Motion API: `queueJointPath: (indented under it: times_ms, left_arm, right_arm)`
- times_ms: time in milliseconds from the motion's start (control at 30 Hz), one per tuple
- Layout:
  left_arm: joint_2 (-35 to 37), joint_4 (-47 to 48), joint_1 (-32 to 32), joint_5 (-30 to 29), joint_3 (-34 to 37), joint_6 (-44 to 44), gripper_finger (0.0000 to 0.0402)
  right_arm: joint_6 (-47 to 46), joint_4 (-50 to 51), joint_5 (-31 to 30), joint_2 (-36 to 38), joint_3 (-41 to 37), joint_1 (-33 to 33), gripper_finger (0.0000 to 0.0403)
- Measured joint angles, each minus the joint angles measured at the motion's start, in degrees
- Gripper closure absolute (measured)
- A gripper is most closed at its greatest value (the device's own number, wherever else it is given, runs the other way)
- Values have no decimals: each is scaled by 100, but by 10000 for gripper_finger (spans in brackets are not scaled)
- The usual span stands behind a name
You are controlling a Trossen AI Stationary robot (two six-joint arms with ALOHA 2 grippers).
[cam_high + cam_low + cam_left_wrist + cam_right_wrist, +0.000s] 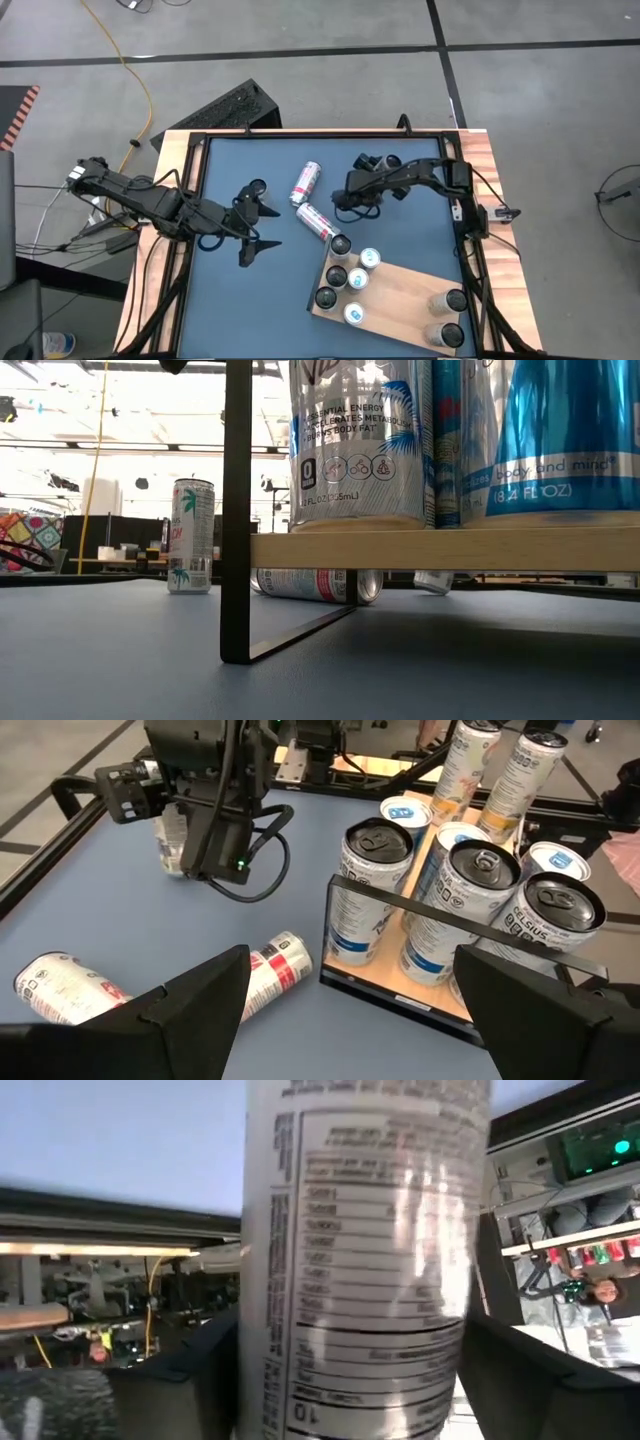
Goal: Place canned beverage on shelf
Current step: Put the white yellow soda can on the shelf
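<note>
The right claw (345, 203) is gripping an upright can (365, 1260) on the blue desk (240, 300), apart from the shelf (400, 290). To do this well it should be lifting straight, keeping the can vertical, and aiming for bare board beside the standing cans (345, 280), clearing the two lying cans (312, 205). The left claw (262, 228) is waiting released, near the desk's middle.

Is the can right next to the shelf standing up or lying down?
Lying down. The red-and-white can lies on its side on the blue tabletop, by the shelf corner.
</note>
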State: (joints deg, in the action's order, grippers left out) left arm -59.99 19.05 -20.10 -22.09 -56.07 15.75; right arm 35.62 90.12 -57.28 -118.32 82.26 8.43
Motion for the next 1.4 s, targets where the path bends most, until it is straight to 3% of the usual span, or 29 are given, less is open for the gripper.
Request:
queueJointPath:
  times_ms: [167,367,733,800,967,1167,1333,1400]
  left_arm:
    - [0,76,0,0,0,-2,65]
    - [0,131,2,-109,0,-5,65]
    - [-2,128,4,-142,0,-48,65]
    - [-2,167,2,-149,0,-41,65]
    - [-2,356,2,-153,2,42,65]
    - [-2,358,2,-151,2,15,65]
    - [-2,336,2,-151,1,-4,65]
    - [-2,334,2,-151,2,-4,65]
  right_arm:
    - [-569,-7,20,0,0,-73,60]
    - [-582,-6,35,-1,136,-165,54]
    - [-1027,13,106,113,1275,-267,53]
    - [-1470,-48,485,234,1548,-287,53]
    - [-2819,-215,3355,988,1925,96,54]
    - [-3213,-203,3273,2258,1570,1134,66]
    - [-2668,-511,4443,2714,1473,2198,69]
    - [-2350,-518,4522,2752,1473,2490,70]
